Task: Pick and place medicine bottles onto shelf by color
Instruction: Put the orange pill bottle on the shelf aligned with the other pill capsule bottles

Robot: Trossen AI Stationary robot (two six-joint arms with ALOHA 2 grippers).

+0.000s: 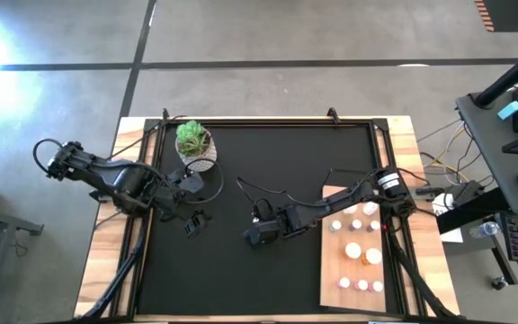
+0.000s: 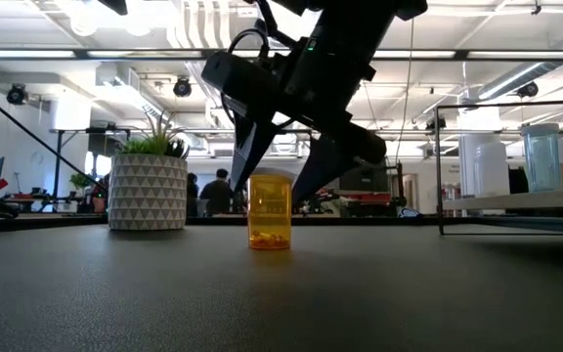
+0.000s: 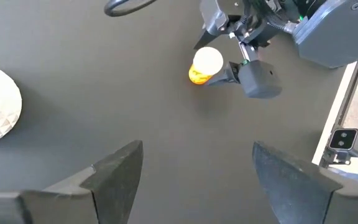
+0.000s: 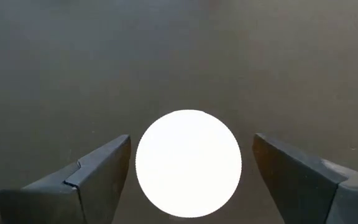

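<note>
We see one amber medicine bottle (image 2: 269, 211) standing upright on the black mat (image 1: 241, 270), near the mat's middle and well apart from the shelf (image 1: 331, 279). Its round white cap (image 4: 188, 163) fills the gap between the right gripper's fingers (image 4: 98, 174), with a thin strip of mat showing on each side, so the fingers are spread around the bottle without touching it. From table height the right gripper (image 2: 281, 171) hangs over the bottle, fingers pointing down and straddling its sides, their tips partway down the bottle. The right arm reaches from the shelf side in a low bent line towards the mat's middle.

The left gripper (image 1: 194, 221) waits on the far side of the bottle from the shelf, its fingers (image 3: 114, 171) wide apart and holding nothing, near the potted plant (image 1: 193, 144).

Bare mat lies all round the bottle. The shelf, a pale flat wooden board, lies along the mat's edge and carries the other medicine bottles (image 1: 358, 255) in loose rows, white-capped from above. The mat is matte and finely grained; the plant's pot has a white faceted pattern.
</note>
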